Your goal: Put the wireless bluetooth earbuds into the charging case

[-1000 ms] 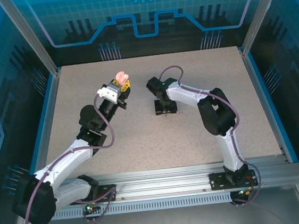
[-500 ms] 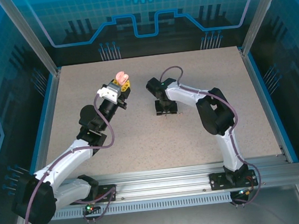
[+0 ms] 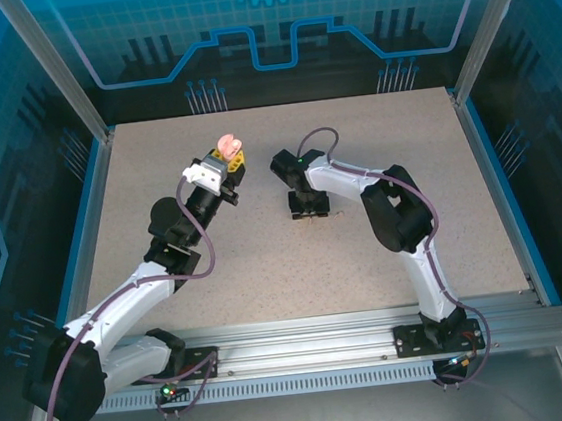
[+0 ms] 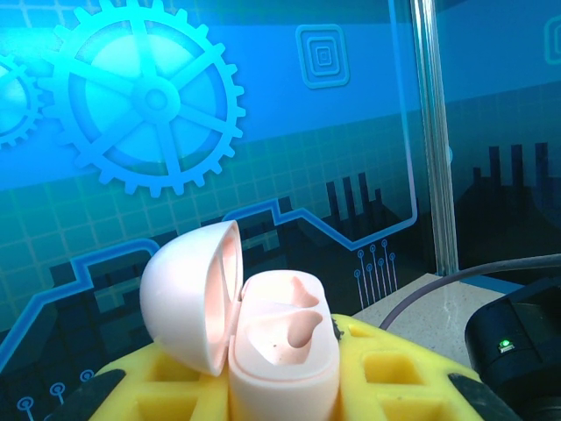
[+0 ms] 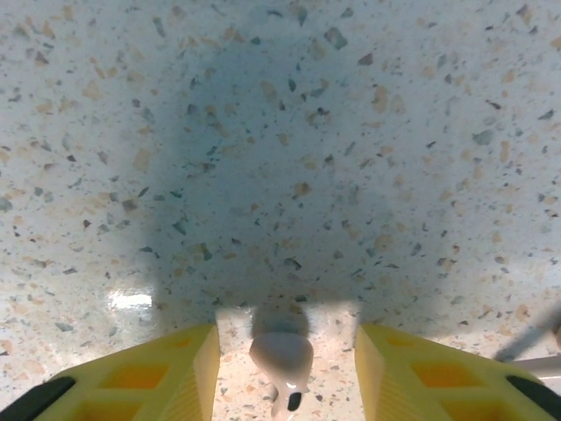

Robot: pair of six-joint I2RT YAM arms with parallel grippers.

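Note:
A pale pink charging case (image 4: 280, 346) stands upright with its lid (image 4: 188, 294) swung open to the left and both sockets empty. My left gripper (image 4: 280, 390) is shut on its body between yellow fingers (image 4: 412, 373). In the top view the charging case (image 3: 226, 143) is held up above the table at the back left of centre. My right gripper (image 3: 310, 210) points straight down at the table. Its yellow fingers (image 5: 184, 373) stand open on either side of a pale earbud (image 5: 280, 351), which lies on the table with gaps on both sides.
The speckled table (image 3: 265, 252) is bounded by blue walls and metal posts (image 3: 467, 70). The edge of a second earbud shows at the right of the right wrist view. Both arm bases sit on the rail (image 3: 315, 343) at the near edge.
The right arm's wrist has shifted slightly left, low over the table. The left arm and the case have not moved.

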